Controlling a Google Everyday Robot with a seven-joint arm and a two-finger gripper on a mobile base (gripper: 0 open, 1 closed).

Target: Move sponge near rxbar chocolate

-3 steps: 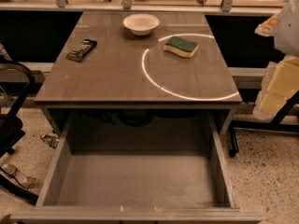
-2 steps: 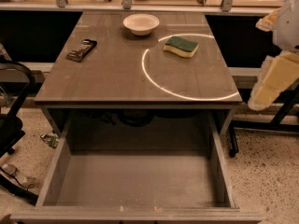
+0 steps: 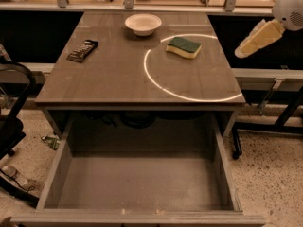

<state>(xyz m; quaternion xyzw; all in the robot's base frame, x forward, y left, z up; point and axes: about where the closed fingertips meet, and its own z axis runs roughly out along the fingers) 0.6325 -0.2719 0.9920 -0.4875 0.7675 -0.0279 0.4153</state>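
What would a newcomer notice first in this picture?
The open drawer fills the front, below the table. On the table a bright ring of light passes by the sponge at back right; the bar lies far left. The hand hangs beyond the table's right edge, up high.

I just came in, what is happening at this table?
Nothing is held yet. The robot's gripper hangs in the air beyond the table's right side, touching nothing. The sponge lies on the right part of the table, the dark snack bar near the left edge, a white bowl at the back. The drawer below stands open.
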